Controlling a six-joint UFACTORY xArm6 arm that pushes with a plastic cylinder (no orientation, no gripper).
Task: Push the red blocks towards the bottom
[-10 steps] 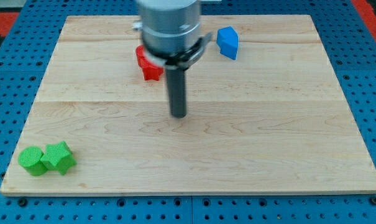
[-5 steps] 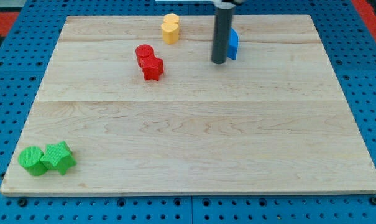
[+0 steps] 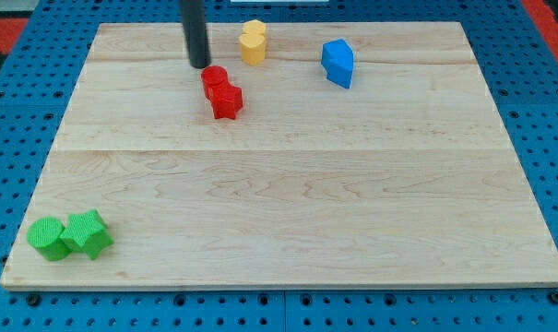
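My tip [image 3: 200, 65], a bare rod holding nothing, stands just above the red cylinder [image 3: 214, 78] and red star block [image 3: 227, 100], seemingly placed to push them toward the view's bottom.

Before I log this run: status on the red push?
My tip just above-left of the red blocks, touching or not unclear. Reds paired, near the view's top. Path toward the bottom open.

my tip [image 3: 200, 65] just above-left of red cylinder [image 3: 214, 80], red star [image 3: 227, 100]

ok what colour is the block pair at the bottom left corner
Green, clearest in the camera view.
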